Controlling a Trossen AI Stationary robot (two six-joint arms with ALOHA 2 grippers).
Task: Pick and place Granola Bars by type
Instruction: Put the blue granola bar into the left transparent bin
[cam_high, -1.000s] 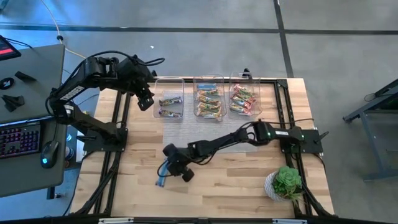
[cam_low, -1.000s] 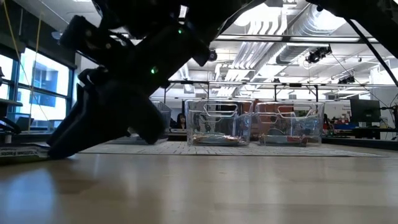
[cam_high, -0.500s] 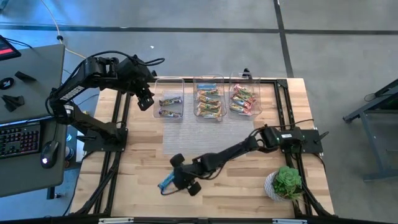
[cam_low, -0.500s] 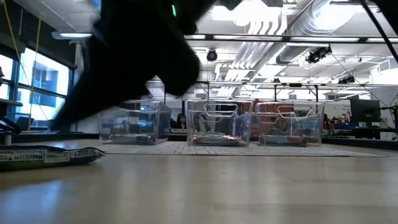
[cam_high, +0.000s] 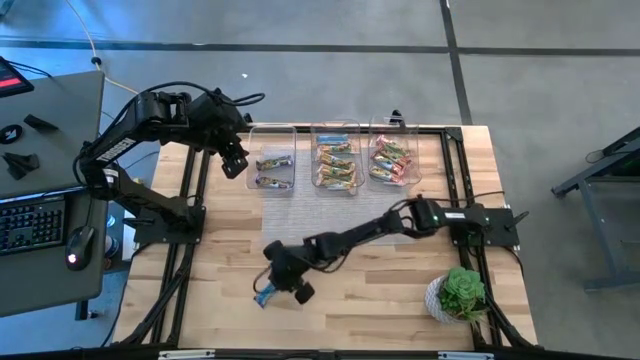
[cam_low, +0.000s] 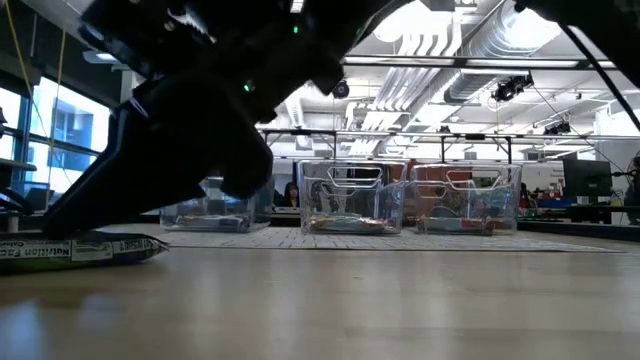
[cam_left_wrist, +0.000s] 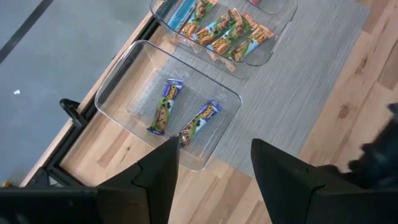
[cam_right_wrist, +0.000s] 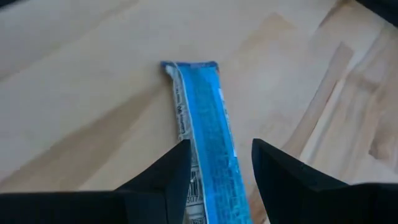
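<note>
A blue granola bar (cam_right_wrist: 204, 118) lies flat on the bare wood near the table's front edge (cam_high: 263, 294). My right gripper (cam_right_wrist: 219, 149) is open, low over it, with one finger on each side of the bar's end; in the low view its dark fingers (cam_low: 150, 170) slant down to the bar (cam_low: 75, 250). My left gripper (cam_left_wrist: 211, 165) hangs open high above the left clear bin (cam_high: 272, 132), which holds two blue-purple bars (cam_left_wrist: 165, 106). Tan-green bars (cam_high: 336, 162) fill the middle bin and red-pink bars (cam_high: 390, 160) the right bin. My right gripper slants down from the table's right with its fingers (cam_right_wrist: 168, 180) on either side of the blue bar's near end (cam_right_wrist: 214, 174), lying along the bar. Whether they touch it I cannot tell. The bar rests flat on the table.
The three clear bins stand in a row on a grey mat (cam_high: 300, 215) at the far side. A green potted plant (cam_high: 462, 292) sits at the near right corner. Bare wood stretches around the blue bar. A desk with a keyboard (cam_high: 30, 225) stands left of the table.
My right gripper drew up and away from the blue bar toward the table's near right, leaving the bar in plain view, then swung back left and down over it. The bar has stayed on the table.
</note>
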